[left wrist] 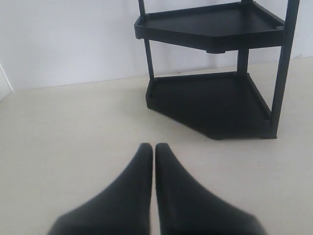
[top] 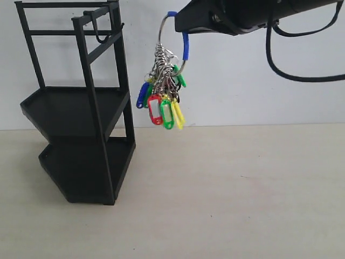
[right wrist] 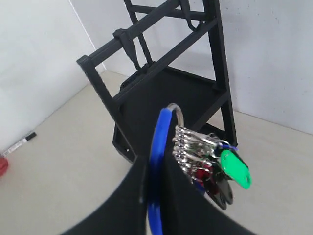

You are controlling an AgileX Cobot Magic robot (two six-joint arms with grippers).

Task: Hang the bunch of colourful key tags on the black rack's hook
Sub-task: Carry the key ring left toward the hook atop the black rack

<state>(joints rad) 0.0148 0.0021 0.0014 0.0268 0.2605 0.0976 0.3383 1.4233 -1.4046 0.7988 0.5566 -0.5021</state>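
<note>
The colourful key tag bunch [top: 163,97] hangs in the air to the right of the black rack [top: 81,113], its blue loop [top: 185,46] pinched by my right gripper [top: 180,24], which is shut on it. In the right wrist view the blue loop [right wrist: 157,147] runs between the fingers, with the tags [right wrist: 215,166] dangling beside them. The hook [top: 99,29] hangs from the rack's top bar, left of the bunch and apart from it; the hook [right wrist: 131,49] also shows ahead of the right gripper. My left gripper [left wrist: 154,147] is shut and empty, low over the table, facing the rack [left wrist: 215,98].
A marker pen [right wrist: 19,142] and a red object [right wrist: 2,165] lie on the table at the edge of the right wrist view. A white wall stands behind the rack. The beige tabletop [top: 226,194] spreads to the right of the rack.
</note>
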